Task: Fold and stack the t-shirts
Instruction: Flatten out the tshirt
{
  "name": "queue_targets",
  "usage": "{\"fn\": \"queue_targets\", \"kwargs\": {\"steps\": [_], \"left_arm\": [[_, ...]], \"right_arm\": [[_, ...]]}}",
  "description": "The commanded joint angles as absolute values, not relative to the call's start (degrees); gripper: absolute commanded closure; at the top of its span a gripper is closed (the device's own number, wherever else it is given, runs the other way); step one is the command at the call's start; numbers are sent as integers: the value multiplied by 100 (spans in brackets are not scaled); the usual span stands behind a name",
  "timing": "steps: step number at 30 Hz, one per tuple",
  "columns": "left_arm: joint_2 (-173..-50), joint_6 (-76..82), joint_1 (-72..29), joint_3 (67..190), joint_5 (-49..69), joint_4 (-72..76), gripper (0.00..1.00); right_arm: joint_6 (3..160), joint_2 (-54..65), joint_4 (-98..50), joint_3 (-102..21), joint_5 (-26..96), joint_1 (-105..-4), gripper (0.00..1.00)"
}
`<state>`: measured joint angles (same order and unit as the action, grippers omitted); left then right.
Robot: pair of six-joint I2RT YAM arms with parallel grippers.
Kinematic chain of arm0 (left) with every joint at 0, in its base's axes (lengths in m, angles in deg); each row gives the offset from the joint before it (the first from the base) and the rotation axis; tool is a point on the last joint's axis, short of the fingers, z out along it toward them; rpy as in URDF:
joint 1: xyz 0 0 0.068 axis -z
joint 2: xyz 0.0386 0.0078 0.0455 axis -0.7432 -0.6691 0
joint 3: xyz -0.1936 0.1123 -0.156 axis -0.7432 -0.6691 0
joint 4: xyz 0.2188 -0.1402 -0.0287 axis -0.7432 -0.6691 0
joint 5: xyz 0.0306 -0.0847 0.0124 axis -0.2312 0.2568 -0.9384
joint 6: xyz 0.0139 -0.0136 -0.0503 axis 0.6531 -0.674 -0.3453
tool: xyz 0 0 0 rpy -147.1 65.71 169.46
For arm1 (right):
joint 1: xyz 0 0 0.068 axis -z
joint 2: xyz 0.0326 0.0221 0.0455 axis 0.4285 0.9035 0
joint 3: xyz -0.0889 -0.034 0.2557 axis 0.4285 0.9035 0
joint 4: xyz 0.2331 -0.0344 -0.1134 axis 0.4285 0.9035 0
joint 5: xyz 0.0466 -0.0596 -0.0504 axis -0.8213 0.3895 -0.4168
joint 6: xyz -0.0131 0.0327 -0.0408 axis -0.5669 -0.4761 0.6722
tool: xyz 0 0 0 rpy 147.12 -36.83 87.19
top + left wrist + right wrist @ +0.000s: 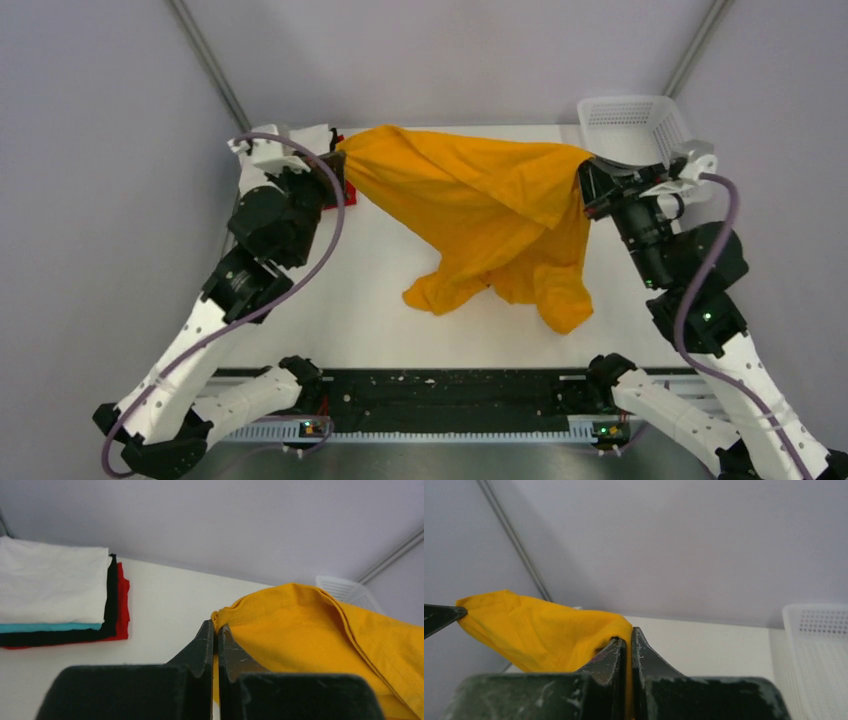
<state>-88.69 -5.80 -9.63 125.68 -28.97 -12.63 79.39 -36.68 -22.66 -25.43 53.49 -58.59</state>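
The orange-yellow t-shirt (pixel 480 215) hangs stretched between both grippers above the table, and its lower part drapes down onto the table. My left gripper (pixel 338 160) is shut on the shirt's left corner (pixel 227 617). My right gripper (pixel 587 185) is shut on its right corner (pixel 616 630). A folded stack of white, teal, black and red t-shirts (pixel 60 600) lies at the far left; in the top view parts of its white top and its black and red edges show around the left arm.
A white plastic mesh basket (pixel 632 125) stands at the far right corner, just behind the right gripper; it also shows in the right wrist view (pixel 819 655). The white table (pixel 370 300) has grey walls around it.
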Motion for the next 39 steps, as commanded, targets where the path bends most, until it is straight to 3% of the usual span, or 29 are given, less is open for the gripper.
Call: {"fn": "queue_targets", "kwargs": {"steps": [1,7,12,19,23,28,32,36,38,39], "left_arm": [[-8261,-211,-973,13444,-1972,-1455,100],[-7746,-138,-974,14204,-209,-1789,100],[-7778,-78,-977,14764,486,-1915,100],[-8300,21,-977,14784,-205,-1721,100],[-8860,150,-976,14473,-1562,-1527,100],[-10356,521,-1188,14393,-4314,-1226,100],[-12088,-429,-2151,14721,-3669,-2028,100],[-13838,-1002,-2744,15137,-3174,-2318,100],[-14735,-1154,-2961,15740,-2724,-2620,88],[-15120,-1227,-3036,16110,-2510,-2838,78]], "right_arm": [[7805,-3619,-2082,-3599,3850,-5833,100],[7116,-3640,-2176,-4267,1991,-5831,100],[6943,-3599,-2376,-4660,1496,-5833,100],[7428,-3388,-2254,-4602,2108,-5834,100],[7727,-3115,-2234,-4175,3184,-5829,100],[8361,-2196,-2276,-3664,5123,-5829,100],[8694,-1232,-3133,-2950,5137,-5255,100],[7810,234,-3805,-2665,3669,-4201,100],[7858,1267,-4204,-2790,3322,-3975,92],[7976,1843,-4263,-2973,3369,-3947,83]]}}
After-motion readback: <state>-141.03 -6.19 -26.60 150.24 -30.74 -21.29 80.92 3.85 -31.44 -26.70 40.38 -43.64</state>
